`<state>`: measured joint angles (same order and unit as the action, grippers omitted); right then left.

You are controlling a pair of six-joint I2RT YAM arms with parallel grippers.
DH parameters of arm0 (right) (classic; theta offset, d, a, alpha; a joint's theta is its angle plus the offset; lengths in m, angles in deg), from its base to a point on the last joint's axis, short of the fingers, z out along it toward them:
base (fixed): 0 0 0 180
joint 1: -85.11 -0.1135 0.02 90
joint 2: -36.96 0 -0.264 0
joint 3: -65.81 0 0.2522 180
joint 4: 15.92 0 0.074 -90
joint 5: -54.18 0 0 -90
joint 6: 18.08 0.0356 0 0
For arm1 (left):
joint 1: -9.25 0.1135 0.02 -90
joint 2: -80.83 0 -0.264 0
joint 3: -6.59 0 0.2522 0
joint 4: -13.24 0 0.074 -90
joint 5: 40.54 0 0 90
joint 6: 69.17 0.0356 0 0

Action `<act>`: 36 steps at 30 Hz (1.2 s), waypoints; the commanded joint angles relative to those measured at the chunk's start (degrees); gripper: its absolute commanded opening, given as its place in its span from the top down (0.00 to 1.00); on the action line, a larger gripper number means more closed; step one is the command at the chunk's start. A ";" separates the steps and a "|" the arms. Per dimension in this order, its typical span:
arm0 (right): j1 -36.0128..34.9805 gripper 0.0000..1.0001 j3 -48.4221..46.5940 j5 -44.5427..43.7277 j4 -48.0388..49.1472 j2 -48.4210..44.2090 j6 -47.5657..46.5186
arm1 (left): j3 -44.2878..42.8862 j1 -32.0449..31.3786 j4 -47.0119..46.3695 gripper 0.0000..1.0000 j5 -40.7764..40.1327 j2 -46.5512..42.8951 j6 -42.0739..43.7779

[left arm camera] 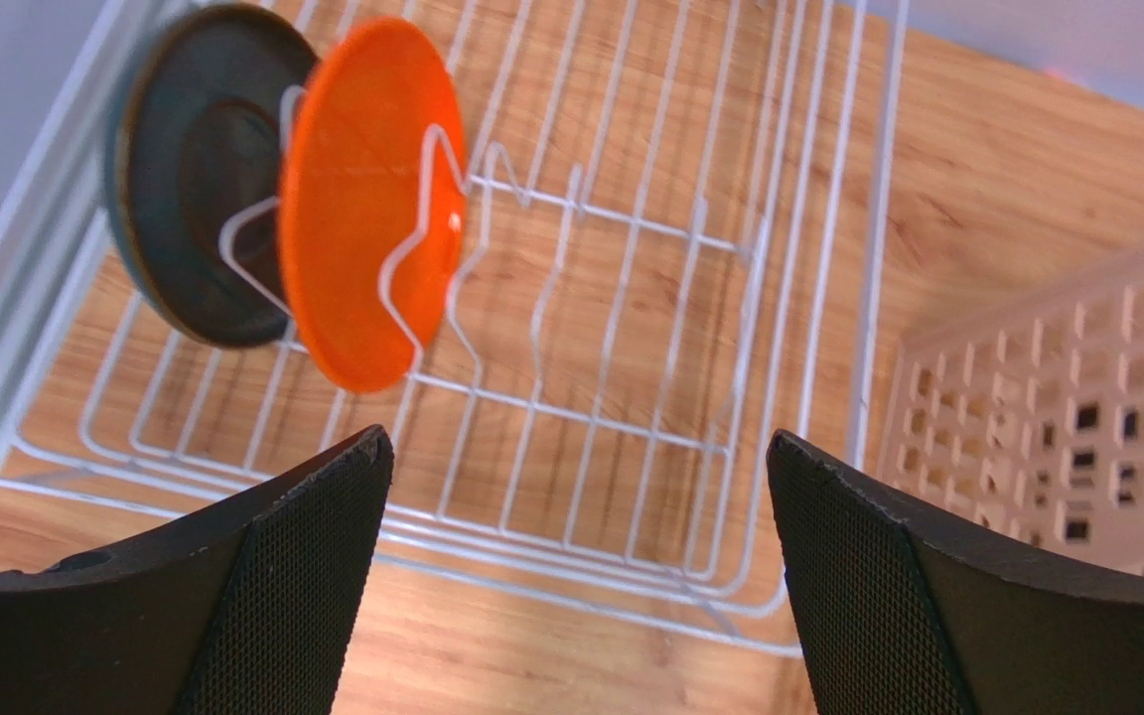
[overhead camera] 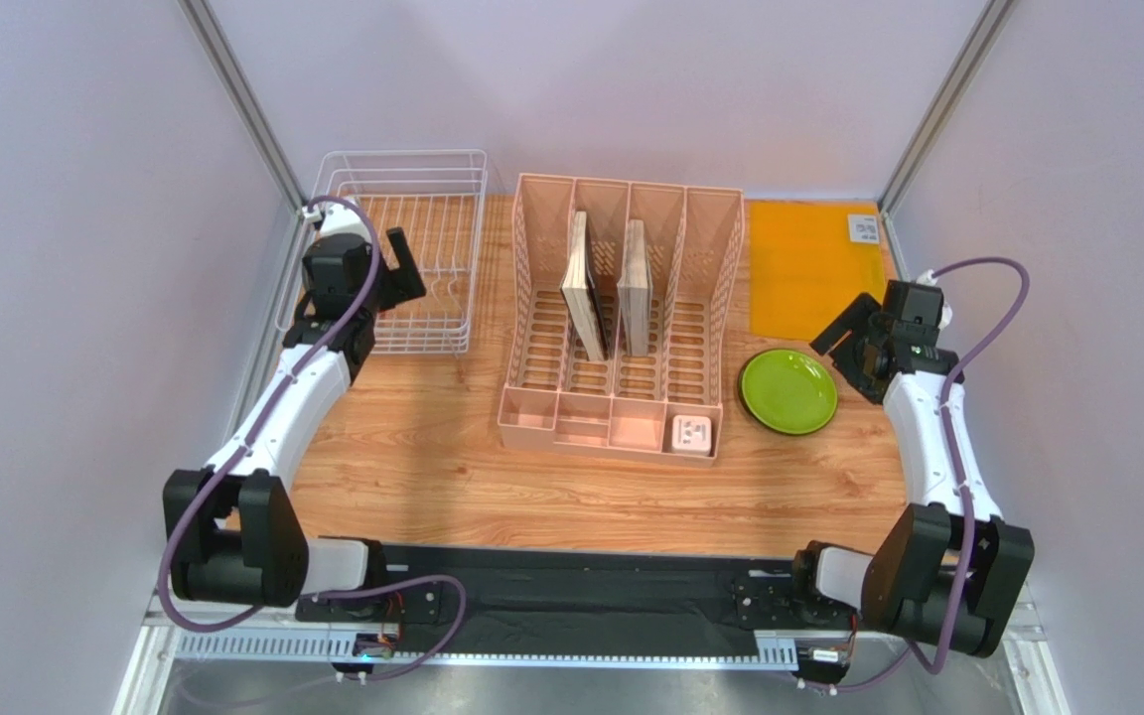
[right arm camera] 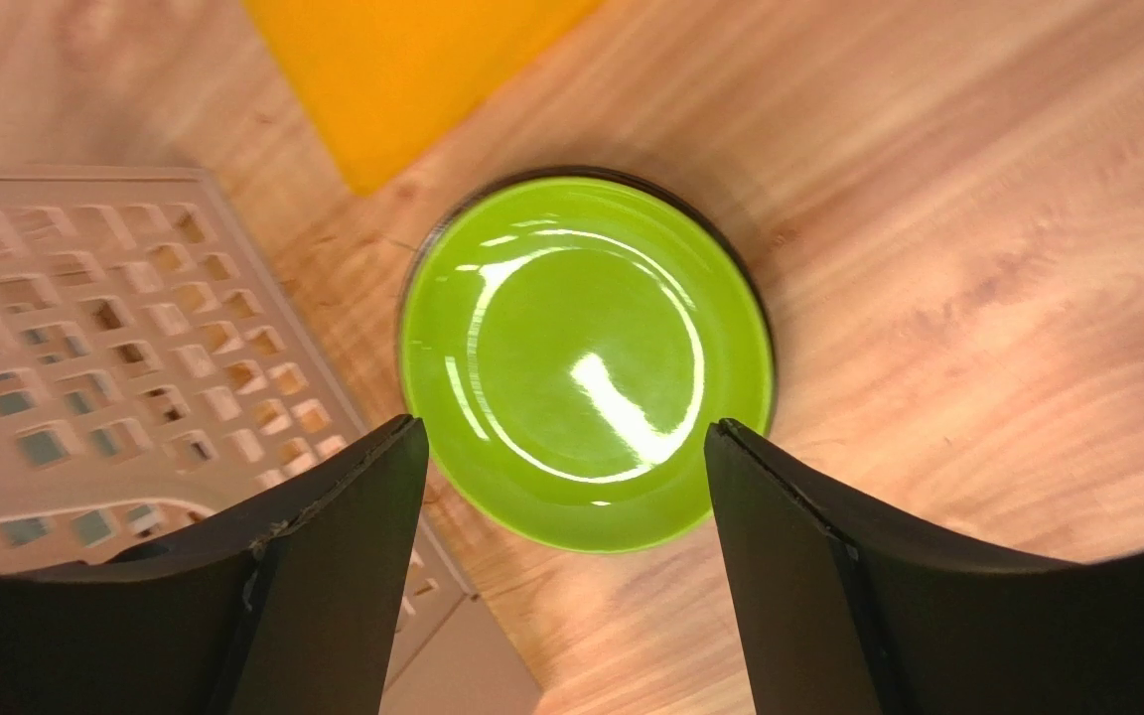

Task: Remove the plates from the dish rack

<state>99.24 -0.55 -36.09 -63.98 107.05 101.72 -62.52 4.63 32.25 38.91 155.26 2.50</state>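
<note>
The right pincer (right arm camera: pixel 563 432) hangs open over the green plate (right arm camera: pixel 586 358), which lies flat near the counter's (overhead camera: pixel 429 477) right edge (free of both fingers). The left pincer (left arm camera: pixel 578 440), spread wide, hovers above the rack (overhead camera: pixel 399 155) at the far-left corner; the orange plate (left arm camera: pixel 369 224) and dark plate (left arm camera: pixel 205 164) stand upright ahead, untouched.

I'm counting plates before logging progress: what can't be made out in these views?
Top view: the left arm covers the dish rack's left side; no plates show there.
Left wrist view: the orange plate overlaps the dark plate, hiding part of it.
Right wrist view: a dark rim rings the green plate; whether another plate lies beneath is unclear.
</note>
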 commanded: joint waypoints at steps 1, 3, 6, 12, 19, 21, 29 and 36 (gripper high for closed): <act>-1.12 0.26 -2.86 4.05 2.66 -1.97 0.43 | -4.76 2.86 -4.99 0.00 -3.33 3.17 2.41; -1.47 0.26 -2.42 4.49 2.75 -1.88 0.43 | -5.73 3.83 -6.56 0.00 -6.32 5.10 3.12; -1.56 0.26 -2.33 5.19 2.40 -1.44 0.17 | -6.78 6.02 -7.89 0.00 -8.87 7.90 2.25; -1.56 0.25 -2.95 5.90 2.66 -0.48 -0.44 | -8.36 9.28 -9.65 0.01 -9.15 14.15 -1.01; -1.56 0.25 -3.65 6.69 3.19 2.33 -0.62 | -14.60 10.25 -8.60 0.08 -5.89 23.29 -0.92; -1.56 0.25 -3.56 6.69 3.37 2.69 -0.53 | -14.52 10.25 -9.73 0.12 -4.93 24.44 -1.01; -1.56 0.26 -3.56 7.04 3.28 4.01 -0.45 | -14.09 10.42 -10.70 0.41 -5.01 26.12 -1.71; -1.56 0.26 -3.65 6.69 3.72 4.80 -0.62 | -11.89 10.42 -12.72 0.72 -3.96 24.71 -1.45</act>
<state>97.89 -1.87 -29.71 -62.78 111.29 101.66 -75.13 14.66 23.71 33.73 181.77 1.04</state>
